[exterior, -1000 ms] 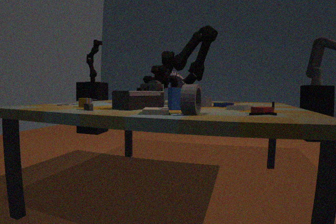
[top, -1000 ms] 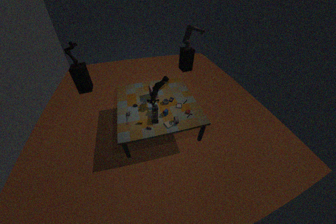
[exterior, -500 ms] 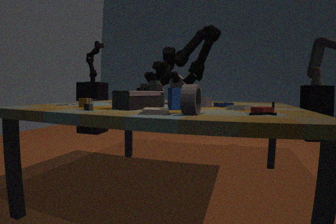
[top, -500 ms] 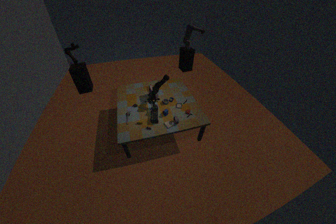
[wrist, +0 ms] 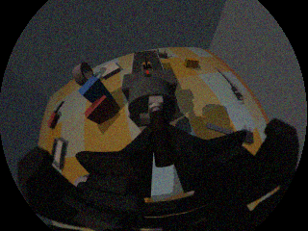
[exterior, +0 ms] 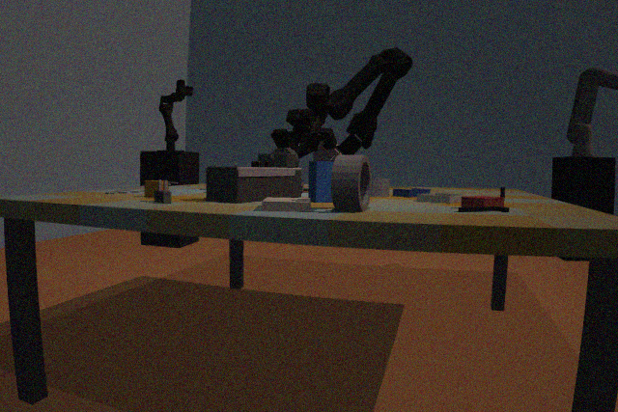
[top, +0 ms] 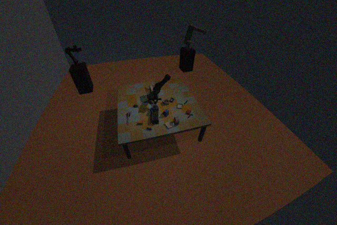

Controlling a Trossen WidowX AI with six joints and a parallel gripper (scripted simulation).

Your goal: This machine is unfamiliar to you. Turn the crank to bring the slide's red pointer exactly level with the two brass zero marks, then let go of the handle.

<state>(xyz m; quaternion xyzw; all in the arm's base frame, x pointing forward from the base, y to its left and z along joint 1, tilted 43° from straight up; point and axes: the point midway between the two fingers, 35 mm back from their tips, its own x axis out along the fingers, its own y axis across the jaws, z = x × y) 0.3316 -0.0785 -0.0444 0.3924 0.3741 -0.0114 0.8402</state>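
The machine [top: 154, 117] [exterior: 222, 183] [wrist: 153, 87] is a long dark grey body on the table, with a rounded housing at the arm's end. In the wrist view its small red pointer [wrist: 147, 72] shows in the slot, with tiny brass marks just above it in the picture; it looks slightly short of level, but the view is dark and grainy. My gripper [exterior: 301, 142] [wrist: 157, 125] is low at the housing's near end, fingers closed together on the dark crank handle [wrist: 164, 151]. The fingers partly hide the crank.
A blue block [top: 165, 113] [exterior: 320, 180] [wrist: 93, 89], a grey ring [top: 176, 120] [exterior: 351, 182] and a pale flat piece [exterior: 285, 205] [wrist: 111, 70] stand beside the machine. A red piece [top: 188, 111] [exterior: 481, 202] lies farther out. A yellow block [wrist: 192, 63] is on the other side.
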